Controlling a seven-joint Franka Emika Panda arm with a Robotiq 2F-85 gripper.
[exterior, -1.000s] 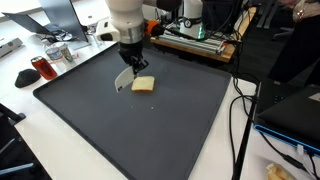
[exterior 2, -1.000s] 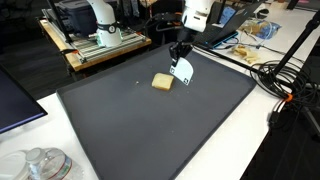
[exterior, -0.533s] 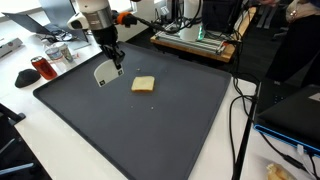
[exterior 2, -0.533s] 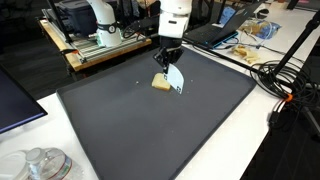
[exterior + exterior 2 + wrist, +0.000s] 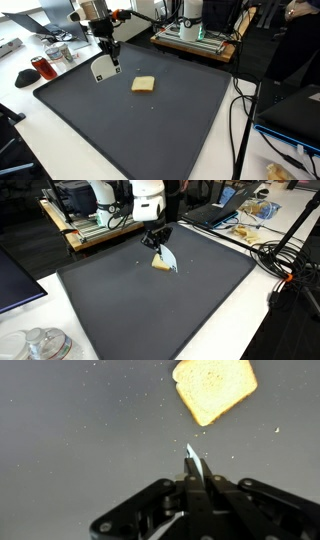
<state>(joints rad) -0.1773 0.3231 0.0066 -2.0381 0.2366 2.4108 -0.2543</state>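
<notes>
Robot pincer (image 5: 109,55) clamped on a flat white spatula (image 5: 101,70), hanging above a dark mat (image 5: 150,130) on the desk. Toast slice (image 5: 143,84) lies near it on the mat (apart, not yet touched): tool in hand, toast unmoved.

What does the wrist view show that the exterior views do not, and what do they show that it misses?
Only the wrist view: the finest pale specks on the dark mat, and the white blade seen edge-on. Only an exterior view: the arm, a reddish container, cables. Both: the bread slice, the mat, and the tool shut on the blade.
</notes>
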